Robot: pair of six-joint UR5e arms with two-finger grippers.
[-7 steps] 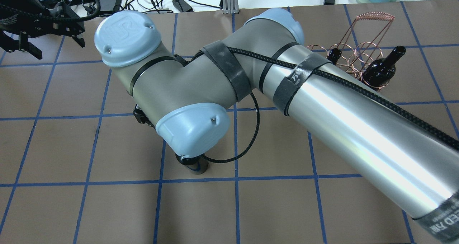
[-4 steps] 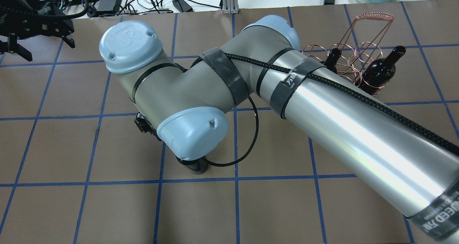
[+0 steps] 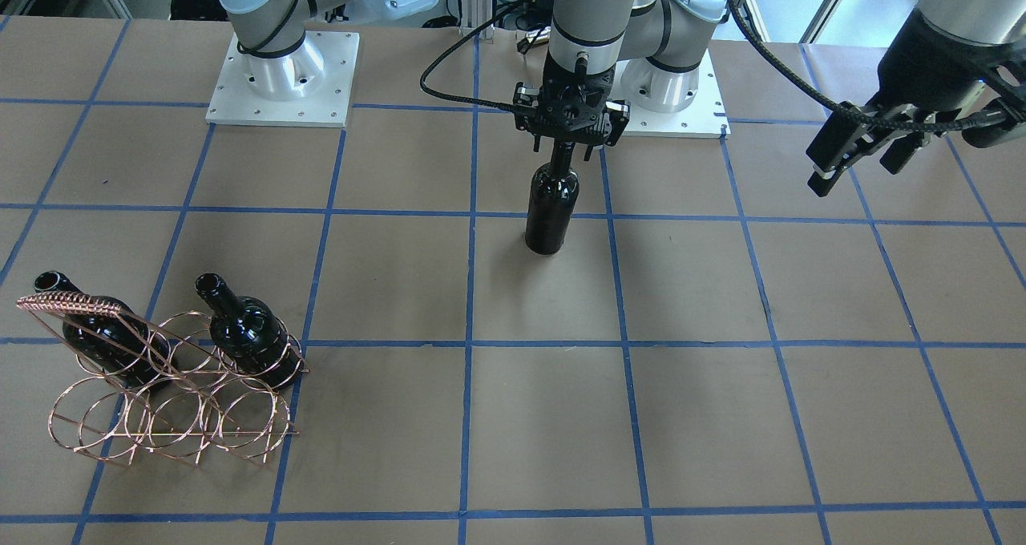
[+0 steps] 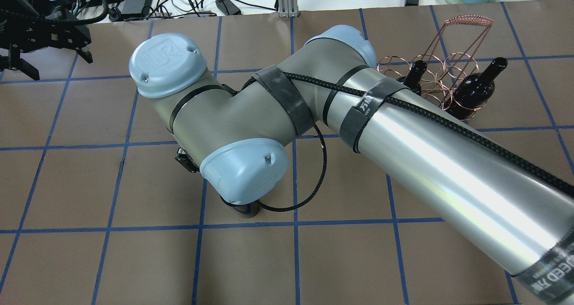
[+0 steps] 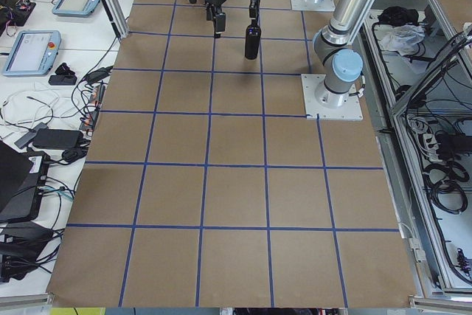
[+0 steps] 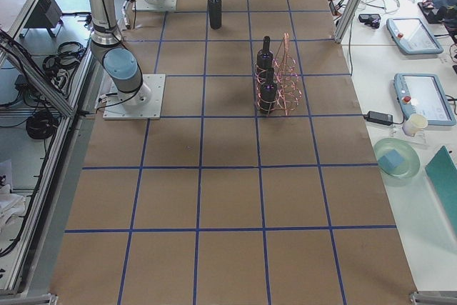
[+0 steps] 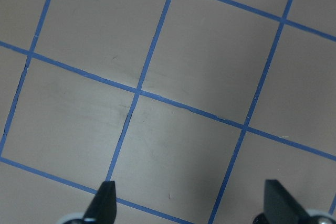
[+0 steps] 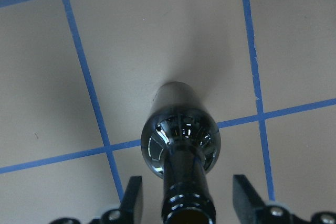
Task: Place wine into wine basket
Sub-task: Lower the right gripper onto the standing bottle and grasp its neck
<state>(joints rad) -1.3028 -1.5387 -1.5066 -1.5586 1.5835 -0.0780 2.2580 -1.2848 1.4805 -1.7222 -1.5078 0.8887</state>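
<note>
A glossy black wine bottle (image 3: 551, 208) stands upright on the brown table, near the robot's base. My right gripper (image 3: 566, 148) hangs straight above it. In the right wrist view the gripper (image 8: 186, 195) has its jaws open on either side of the bottle's neck (image 8: 185, 182), with a gap on each side. In the overhead view only the bottle's base (image 4: 247, 211) shows under the wrist. The copper wire wine basket (image 3: 172, 421) stands at the far right and holds two alike bottles (image 3: 244, 333) (image 3: 100, 333). My left gripper (image 3: 854, 148) is open and empty, raised at the left.
The right arm's upper tube (image 4: 448, 170) crosses the overhead view and hides part of the basket (image 4: 464, 24). Cables and power bricks (image 4: 188, 0) lie past the table's far edge. Blue tape lines grid the brown table (image 3: 721, 417).
The right arm's wrist has shifted slightly right over the bottle, which stays in place. The left gripper has drawn back a little toward the far left corner.
</note>
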